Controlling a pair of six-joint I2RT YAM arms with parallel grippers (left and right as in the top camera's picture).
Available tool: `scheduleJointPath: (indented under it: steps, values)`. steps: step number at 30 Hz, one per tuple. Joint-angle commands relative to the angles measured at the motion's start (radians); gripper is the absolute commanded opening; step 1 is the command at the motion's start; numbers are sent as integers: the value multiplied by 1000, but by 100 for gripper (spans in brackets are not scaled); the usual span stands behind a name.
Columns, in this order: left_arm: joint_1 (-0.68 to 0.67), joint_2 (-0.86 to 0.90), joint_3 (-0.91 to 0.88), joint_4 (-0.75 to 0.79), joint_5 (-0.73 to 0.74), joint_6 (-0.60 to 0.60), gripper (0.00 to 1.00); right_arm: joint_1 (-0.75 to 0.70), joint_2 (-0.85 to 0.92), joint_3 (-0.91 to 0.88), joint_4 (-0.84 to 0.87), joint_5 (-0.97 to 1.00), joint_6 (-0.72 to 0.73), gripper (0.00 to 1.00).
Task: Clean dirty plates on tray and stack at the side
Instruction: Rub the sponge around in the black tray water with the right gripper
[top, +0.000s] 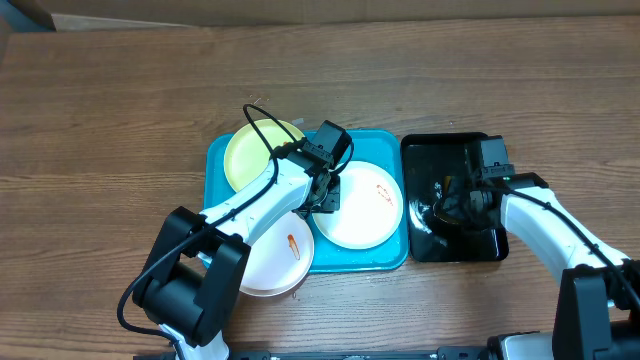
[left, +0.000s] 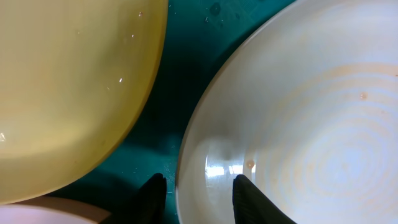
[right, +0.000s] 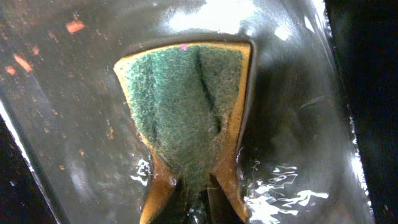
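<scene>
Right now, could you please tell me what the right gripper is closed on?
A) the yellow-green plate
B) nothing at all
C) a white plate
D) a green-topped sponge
D: the right wrist view shows the sponge pinched narrow at its near end, where the right gripper squeezes it over the wet black tray.

A green-faced yellow sponge (right: 186, 106) is pinched narrow at its lower end by the jaws of the right gripper (right: 189, 202), over a wet black tray (right: 68, 137) flecked with orange bits (right: 74, 27)
</scene>
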Motion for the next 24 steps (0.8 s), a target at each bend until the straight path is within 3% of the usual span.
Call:
scheduleJointPath:
  steps: [1, 4, 11, 19, 21, 24]
  values:
    - [-1, 11, -8, 3, -12, -18, 39, -8, 2, 86, -35, 14, -47, 63]
    - [-1, 11, -8, 3, -12, -18, 40, -9, 2, 141, -45, 18, -48, 69]
    - [-1, 12, -8, 5, -13, -18, 39, -9, 29, 98, -11, 29, -47, 68]
    - [-1, 13, -9, 14, -15, -18, 40, -9, 76, 68, 27, 2, -39, 43]
    - [-1, 16, -10, 14, -18, -18, 40, -9, 76, 68, 27, -11, -39, 54]
    - [-1, 28, -10, 12, -20, -18, 40, -9, 76, 68, 12, -12, -39, 57]
